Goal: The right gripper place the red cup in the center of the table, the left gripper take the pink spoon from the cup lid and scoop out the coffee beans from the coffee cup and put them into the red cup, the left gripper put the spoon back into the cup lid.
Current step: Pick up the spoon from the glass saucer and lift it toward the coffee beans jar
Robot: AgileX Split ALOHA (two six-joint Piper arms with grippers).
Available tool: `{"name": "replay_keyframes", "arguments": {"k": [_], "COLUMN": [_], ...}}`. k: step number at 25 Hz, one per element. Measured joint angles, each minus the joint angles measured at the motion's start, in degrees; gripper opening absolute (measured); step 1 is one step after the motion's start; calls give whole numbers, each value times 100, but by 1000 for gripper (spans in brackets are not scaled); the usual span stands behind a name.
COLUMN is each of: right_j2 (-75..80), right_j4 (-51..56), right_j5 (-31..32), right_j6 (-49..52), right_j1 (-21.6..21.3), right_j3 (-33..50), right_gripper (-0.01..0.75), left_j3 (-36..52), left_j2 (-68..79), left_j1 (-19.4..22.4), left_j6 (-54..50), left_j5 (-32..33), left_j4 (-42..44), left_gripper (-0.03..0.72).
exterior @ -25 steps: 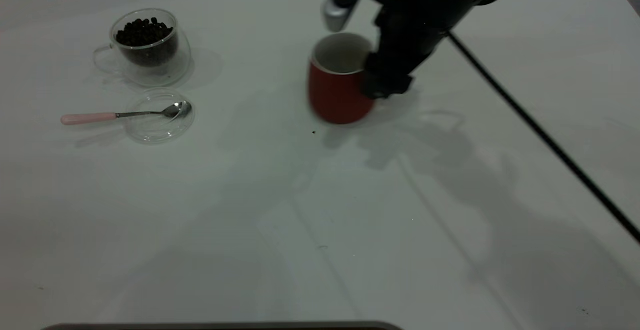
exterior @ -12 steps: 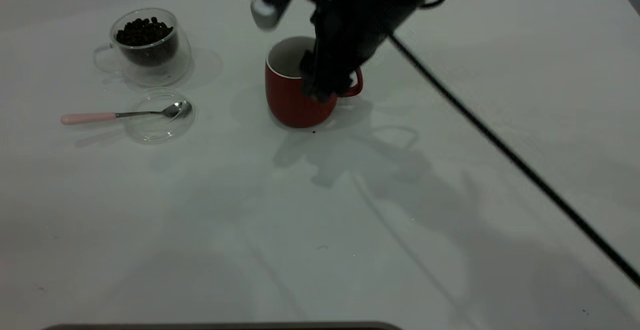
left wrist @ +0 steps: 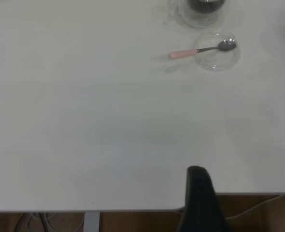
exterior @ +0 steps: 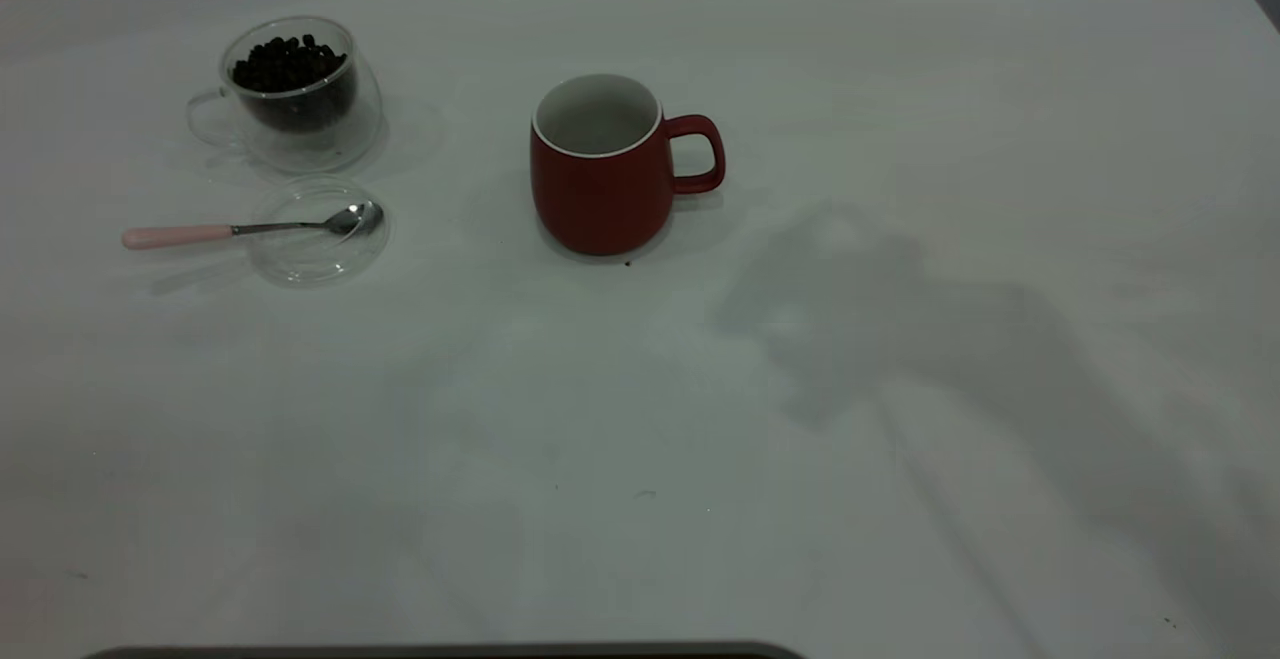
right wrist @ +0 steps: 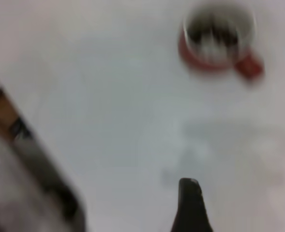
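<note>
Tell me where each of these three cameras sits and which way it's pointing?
Exterior view: sits outside the rig, looking steeply down on the table; red cup mid-table, coffee cup, cup lid and pink spoon at left. No robot part shows, only shadows.
Left wrist view: on the left arm, near the table edge, looking across at the spoon and lid; one dark fingertip shows.
Right wrist view: on the right arm, raised, looking down at the red cup; one fingertip shows.
Shared: the exterior and right wrist views both show the red cup.

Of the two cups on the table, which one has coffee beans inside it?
The coffee cup, the clear glass one beside the cup lid, holds the coffee beans. The red cup shows only a white interior.
</note>
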Motion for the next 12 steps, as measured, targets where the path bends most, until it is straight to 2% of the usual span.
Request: {"name": "replay_keyframes", "arguments": {"k": [2,4,12], "right_j2": [-302,-630,-2161], "right_j4": [-499,-764,-901], "right_j5": [634,982,1519], "right_j6": [819,1353,2231], "right_j1": [-14,-14,-14], "right_j3": [74,279,1546], "right_gripper": [591,591,591], "left_j3": [0,0,0], "left_j2": [0,0,0], "left_j1": [0,0,0], "left_j6": [0,0,0], "left_j5": [0,0,0], "left_j4": [0,0,0], "left_gripper": [546,546,546]}}
